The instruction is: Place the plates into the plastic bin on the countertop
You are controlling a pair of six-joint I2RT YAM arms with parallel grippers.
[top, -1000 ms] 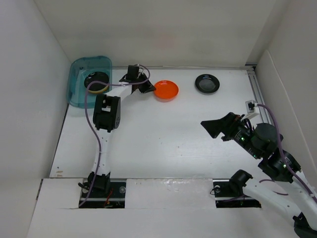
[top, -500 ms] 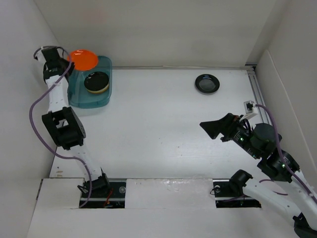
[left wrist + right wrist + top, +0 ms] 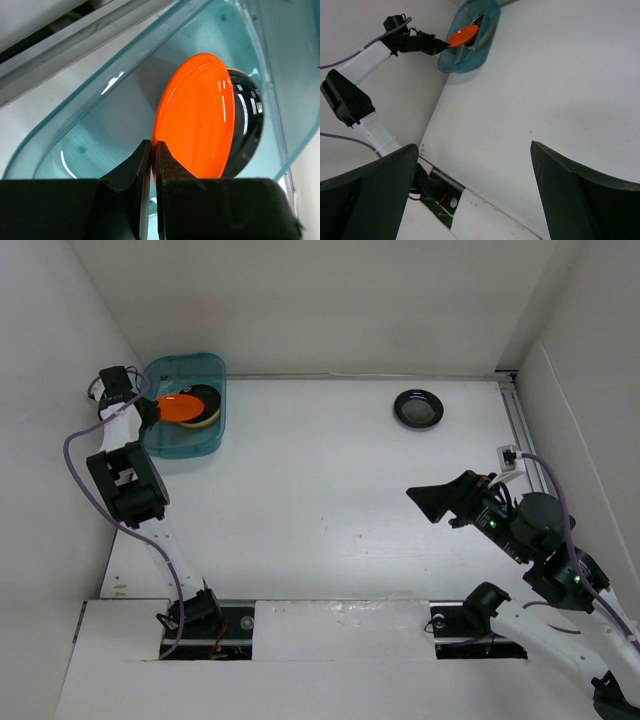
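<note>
- Upper left: left gripper [image 3: 148, 408] clamped on the rim of orange plate [image 3: 180, 407], held tilted at the mouth of the plastic bin [image 3: 213, 368], probably to slide it onto the stacked black plate [image 3: 247, 125].
- Upper right: lone black plate [image 3: 418, 408] sits on the countertop [image 3: 300, 500], not yet binned.
- Lower right: right gripper [image 3: 418, 500] spread wide, empty, apparently waiting.

The teal see-through bin [image 3: 207, 443] sits in the far left corner of the white countertop [image 3: 330, 500]. There's a glossy black plate [image 3: 208, 401] lying flat inside it, on top of something pale that I can't really make out. The orange plate [image 3: 197, 115] is shiny, tipped at an angle over the bin and partly covering the black one, with the left gripper [image 3: 152, 150] pinching its rim. A second black plate [image 3: 417, 408] lies flat by itself near the far right of the countertop, well apart from the bin.
</note>
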